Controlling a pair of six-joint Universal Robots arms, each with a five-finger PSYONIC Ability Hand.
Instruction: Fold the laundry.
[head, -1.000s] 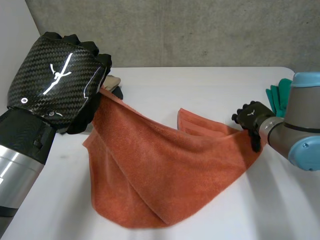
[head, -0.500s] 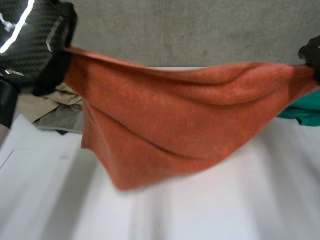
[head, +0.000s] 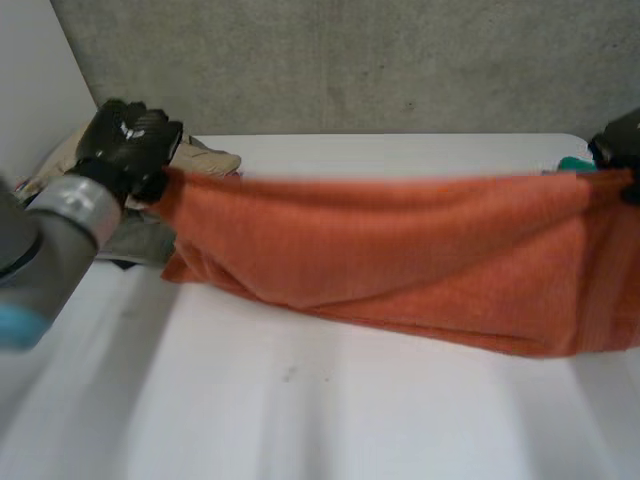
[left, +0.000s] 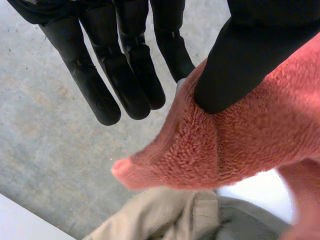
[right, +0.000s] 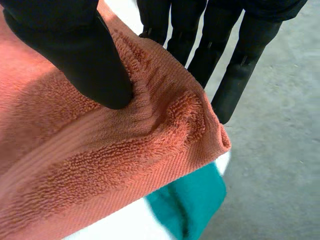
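1. The left hand (head: 128, 145) is pinching one towel (head: 400, 250) corner between thumb and fingers.
2. The right hand (head: 620, 140) is pinching the opposite corner likewise.
3. The towel is hanging stretched between both hands, its lower edge seemingly brushing the table (head: 300, 400).
4. Folding looks barely begun, with beige clothes (left: 165, 215) below the left hand and a green cloth (right: 192, 200) below the right both waiting.

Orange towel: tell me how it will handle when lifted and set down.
The orange towel is probably floppy: stretched between the left hand and right hand, its lower part sags in folds. Its looped pile looks grippy, so a corner pinch likely holds. It seems light: thumb pinches carry it.
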